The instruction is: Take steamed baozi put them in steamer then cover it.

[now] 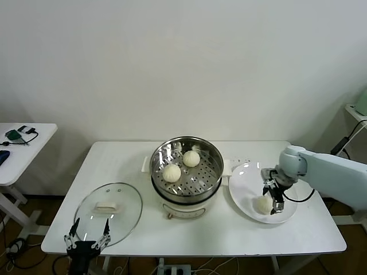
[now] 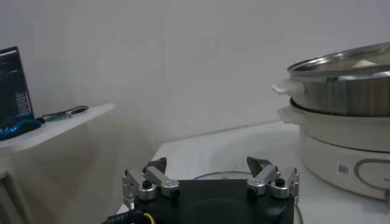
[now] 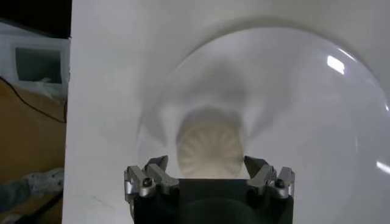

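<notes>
White table (image 1: 229, 235): carries all items. Steamer (image 1: 187, 166), centre, upright, uncovered, holding two baozi (image 1: 172, 172). Cover (image 1: 109, 209), flat near the table's front left corner, oblong handle running left-right. White plate (image 1: 252, 183), right of steamer, bearing one baozi (image 1: 263, 204). Right gripper (image 1: 274, 198): spread wide, straddling that bun. Left gripper (image 1: 88, 239): spread wide, holding nothing, at the front edge by the cover.

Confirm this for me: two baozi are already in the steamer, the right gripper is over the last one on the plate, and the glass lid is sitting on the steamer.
Not quite: the glass lid lies flat on the table left of the steamer, as the head view shows. The rest holds: two baozi sit inside, and the right gripper is over the baozi on the plate.
</notes>
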